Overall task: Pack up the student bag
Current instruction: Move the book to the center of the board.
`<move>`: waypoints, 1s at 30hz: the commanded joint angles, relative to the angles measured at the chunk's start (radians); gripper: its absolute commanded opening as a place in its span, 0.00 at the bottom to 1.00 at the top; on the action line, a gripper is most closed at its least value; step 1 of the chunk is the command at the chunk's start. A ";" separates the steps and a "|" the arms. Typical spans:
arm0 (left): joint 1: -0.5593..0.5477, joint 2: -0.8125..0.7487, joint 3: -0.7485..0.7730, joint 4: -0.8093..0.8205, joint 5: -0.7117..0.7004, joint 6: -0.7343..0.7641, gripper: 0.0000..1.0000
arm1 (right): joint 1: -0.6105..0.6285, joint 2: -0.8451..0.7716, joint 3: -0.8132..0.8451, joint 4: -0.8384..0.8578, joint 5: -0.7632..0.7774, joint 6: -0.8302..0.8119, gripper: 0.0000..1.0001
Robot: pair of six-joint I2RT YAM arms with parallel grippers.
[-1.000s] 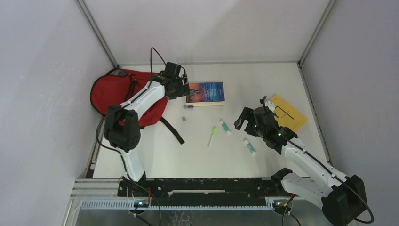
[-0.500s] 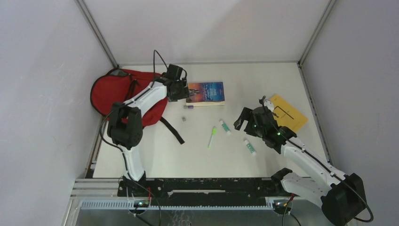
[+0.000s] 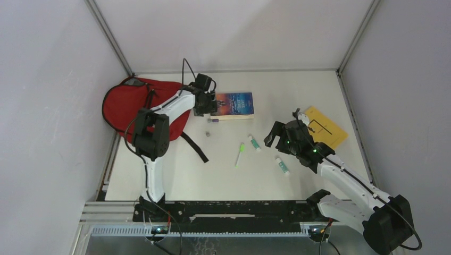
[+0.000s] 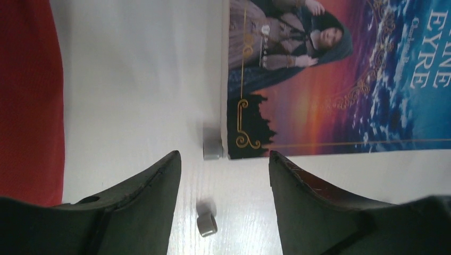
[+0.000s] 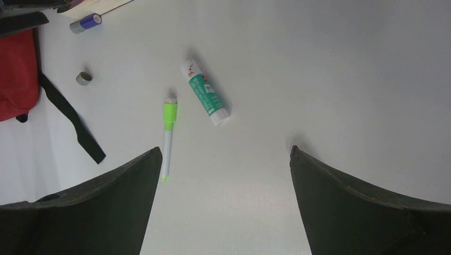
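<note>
The student bag is a red fabric backpack lying at the table's back left; its red edge also fills the left of the left wrist view. My left gripper hovers open just right of the bag, at the left edge of a paperback book. In the left wrist view the gripper holds nothing, with the book's corner and a small grey cylinder ahead of the fingers. My right gripper hangs wide open and empty over bare table at mid right.
A small grey ring lies between the left fingers' span. A green marker, two glue sticks and a purple-capped cylinder lie mid-table. A yellow envelope sits at the right. A black bag strap trails onto the table.
The left arm has lowered at the book's left edge, and its jaws have narrowed a little. The right arm has not moved.
</note>
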State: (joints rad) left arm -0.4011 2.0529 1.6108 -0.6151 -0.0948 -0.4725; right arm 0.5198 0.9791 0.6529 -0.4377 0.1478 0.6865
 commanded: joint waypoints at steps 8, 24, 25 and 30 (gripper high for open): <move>0.064 0.116 0.152 0.025 0.237 -0.060 0.64 | -0.004 -0.042 0.004 0.006 0.012 0.006 1.00; 0.036 0.154 0.165 0.071 0.372 -0.083 0.42 | -0.006 -0.049 0.004 0.003 0.006 0.012 1.00; 0.031 0.153 0.164 0.073 0.382 -0.083 0.41 | -0.006 -0.048 0.004 0.003 0.006 0.013 1.00; 0.002 0.122 0.127 0.107 0.428 -0.089 0.24 | -0.006 -0.042 0.004 -0.005 0.010 0.015 1.00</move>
State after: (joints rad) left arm -0.3557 2.2032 1.7298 -0.5762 0.2523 -0.5476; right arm 0.5175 0.9478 0.6533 -0.4473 0.1486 0.6872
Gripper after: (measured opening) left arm 0.300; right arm 0.993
